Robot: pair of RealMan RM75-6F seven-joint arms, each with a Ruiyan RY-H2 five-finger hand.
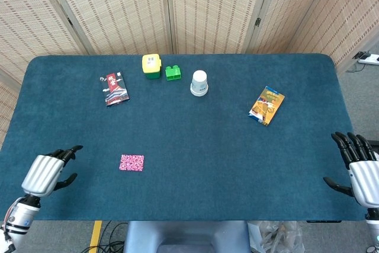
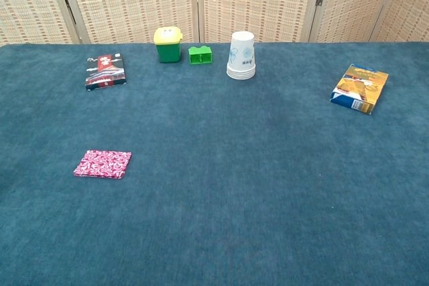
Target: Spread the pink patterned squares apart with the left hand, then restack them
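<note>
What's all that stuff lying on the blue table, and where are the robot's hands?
pink patterned squares: one neat stack, count unclear, pink, front left of the table
dark red packet: one, red and black, back left
toy bin: one, green with yellow lid, back centre
green block: one, green, just right of the bin
paper cups: one stack, white, upside down, back centre
snack packet: one, orange and blue, right side
table: one, dark blue cloth top
bamboo screens: beige, behind the table
left hand: silver and black, front left, holding nothing
right hand: front right edge, fingers spread
</note>
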